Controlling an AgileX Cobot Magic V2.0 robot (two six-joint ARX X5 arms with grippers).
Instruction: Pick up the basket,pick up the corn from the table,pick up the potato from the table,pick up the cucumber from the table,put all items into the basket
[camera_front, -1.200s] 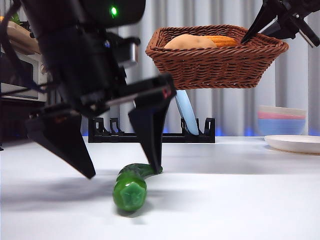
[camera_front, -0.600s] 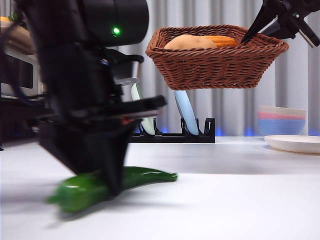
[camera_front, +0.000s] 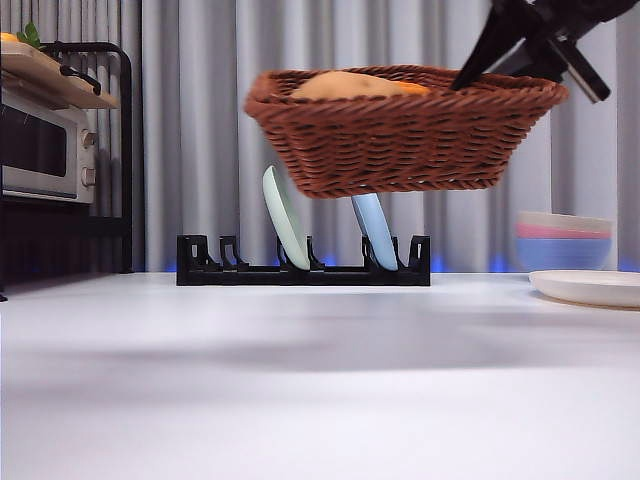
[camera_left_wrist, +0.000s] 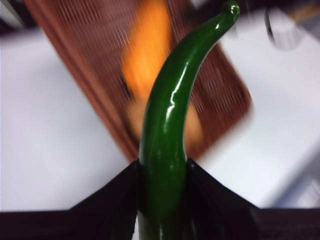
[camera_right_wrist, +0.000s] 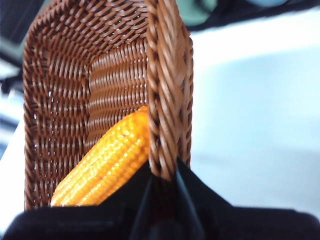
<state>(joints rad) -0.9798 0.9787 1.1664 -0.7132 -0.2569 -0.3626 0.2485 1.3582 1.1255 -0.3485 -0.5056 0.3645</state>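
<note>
The right gripper (camera_right_wrist: 162, 185) has its black jaws clamped on the braided rim of the brown woven wicker basket (camera_front: 400, 135), held above the white worktop (camera_front: 320, 380); inside lie the bumpy, glossy corn (camera_right_wrist: 102, 165) and the smooth tan potato (camera_front: 345, 85); the left gripper (camera_left_wrist: 162, 172) pinches the glossy, curved dark green cucumber (camera_left_wrist: 170, 130) above the basket; no writing is legible.

My left gripper (camera_left_wrist: 162, 175) lifted out of the front view with the cucumber (camera_left_wrist: 172, 125) clamped, now above the basket (camera_front: 400, 135), which drifted left and tilted.
</note>
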